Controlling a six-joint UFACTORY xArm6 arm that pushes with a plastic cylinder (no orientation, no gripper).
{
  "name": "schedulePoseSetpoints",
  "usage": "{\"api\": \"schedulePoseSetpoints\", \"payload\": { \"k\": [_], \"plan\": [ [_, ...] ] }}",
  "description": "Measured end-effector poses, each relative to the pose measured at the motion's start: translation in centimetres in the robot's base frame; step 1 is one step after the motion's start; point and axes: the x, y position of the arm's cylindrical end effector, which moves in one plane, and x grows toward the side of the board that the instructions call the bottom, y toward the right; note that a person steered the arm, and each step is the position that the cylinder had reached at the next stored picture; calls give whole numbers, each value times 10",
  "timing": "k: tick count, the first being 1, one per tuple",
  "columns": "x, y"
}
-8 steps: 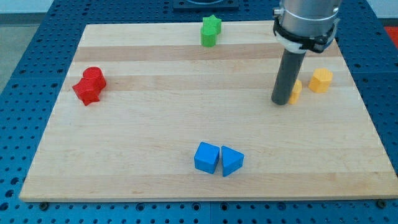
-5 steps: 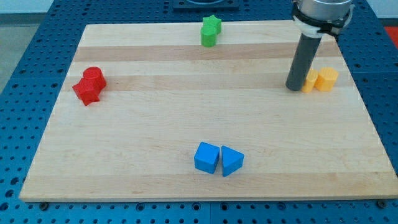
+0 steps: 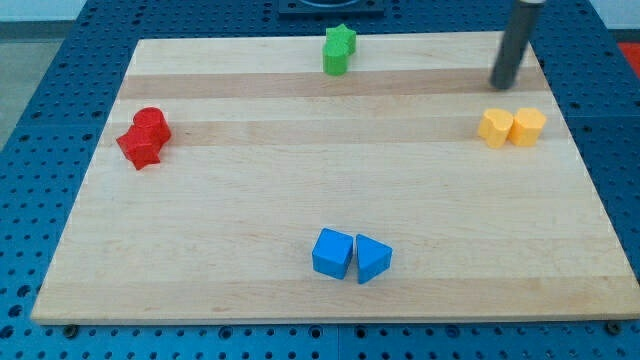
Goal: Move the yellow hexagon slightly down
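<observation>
A pale wooden tabletop [image 3: 300,190] sits on a blue pegboard. Far to the view's left of my tip lie two red blocks [image 3: 144,136], then a green star [image 3: 339,48] and two blue blocks [image 3: 350,256]. My tip [image 3: 502,85], a bare rod with no pincer, stands just above the yellow hexagon [image 3: 528,127], apart, seemingly placed to push it downward.

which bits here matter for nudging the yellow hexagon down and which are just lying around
In the job:
- yellow hexagon
- my tip, above the yellow pair

Lying about:
- yellow heart-like block, touching the hexagon
- green star
- two red blocks
- blue cube
- blue wedge
</observation>
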Motion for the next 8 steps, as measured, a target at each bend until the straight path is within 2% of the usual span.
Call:
{"api": "schedulePoseSetpoints", "payload": {
  "k": [5,6,8],
  "plan": [
    [83,5],
    [82,7],
    [16,41]
  ]
}}
